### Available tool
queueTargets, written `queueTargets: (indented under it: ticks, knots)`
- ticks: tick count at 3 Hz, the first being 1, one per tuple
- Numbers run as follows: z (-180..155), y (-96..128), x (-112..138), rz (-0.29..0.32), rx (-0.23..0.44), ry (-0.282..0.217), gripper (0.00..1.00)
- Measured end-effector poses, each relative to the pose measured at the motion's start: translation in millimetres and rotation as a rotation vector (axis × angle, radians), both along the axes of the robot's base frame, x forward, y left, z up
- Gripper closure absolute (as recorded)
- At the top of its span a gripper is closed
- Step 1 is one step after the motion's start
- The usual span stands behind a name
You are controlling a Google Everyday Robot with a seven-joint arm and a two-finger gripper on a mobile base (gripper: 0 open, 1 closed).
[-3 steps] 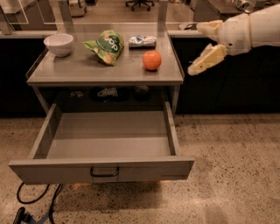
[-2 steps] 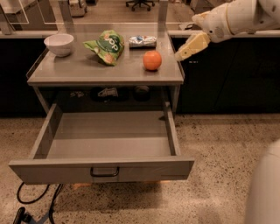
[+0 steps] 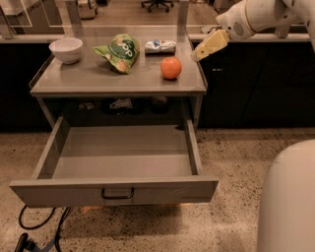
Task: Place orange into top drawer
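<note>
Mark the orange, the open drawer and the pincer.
small round orange fruit (image 3: 171, 67), camera view, centre.
wide grey metal top drawer (image 3: 162, 190), camera view, front panel.
pincer (image 3: 203, 51), camera view, yellow tip, right of fruit.

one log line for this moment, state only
stage: orange not yet grasped | gripper: by right edge of tabletop, right of orange, apart | orange: on tabletop | top drawer: open, empty

Office, swivel chair (image 3: 156, 5), counters (image 3: 261, 38), gripper (image 3: 209, 45) above table (image 3: 98, 81) edge
</note>
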State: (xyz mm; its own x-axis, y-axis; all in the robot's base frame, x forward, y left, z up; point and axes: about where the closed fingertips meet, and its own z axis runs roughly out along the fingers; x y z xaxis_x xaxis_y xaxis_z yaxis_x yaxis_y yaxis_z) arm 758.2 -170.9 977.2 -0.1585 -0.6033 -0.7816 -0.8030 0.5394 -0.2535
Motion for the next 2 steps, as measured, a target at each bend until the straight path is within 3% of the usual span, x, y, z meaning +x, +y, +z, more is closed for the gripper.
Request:
queueTargets:
  ticks: [1,2]
  knots:
    - [-12.4,-6.7,30.3,-0.068,-0.041,-0.004,0.0]
    - [-42.1,-1.9,57.6,-0.105,-0.083,0.031,0.0]
